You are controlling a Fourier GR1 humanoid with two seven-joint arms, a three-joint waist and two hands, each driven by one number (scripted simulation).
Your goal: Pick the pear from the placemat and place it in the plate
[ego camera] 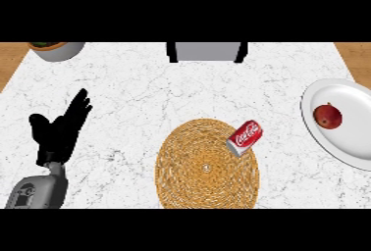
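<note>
Pear [328, 116]: red-yellow fruit, lying on the white plate [346, 142] in its upper left part, clear of the rim; no hand touching it; plate at the right edge of the view, partly cut off by it. Placemat [207, 165]: round, woven, straw-coloured, at the centre of the counter [145, 83], well apart from the plate; its lower part runs out of view. Can [245, 138]: red soda can with white lettering, lying on its side, tilted, across the placemat's upper right rim. Left hand [59, 128]: at the view's left, resting above the counter, fingers straight and spread, pointing up and right, holding nothing; grey forearm below it. Right hand: not seen. Far edge: grey pot with a plant [56, 49] at upper left; dark-framed grey object [206, 51] at top centre; white marble counter, wood showing at both upper corners.
</note>
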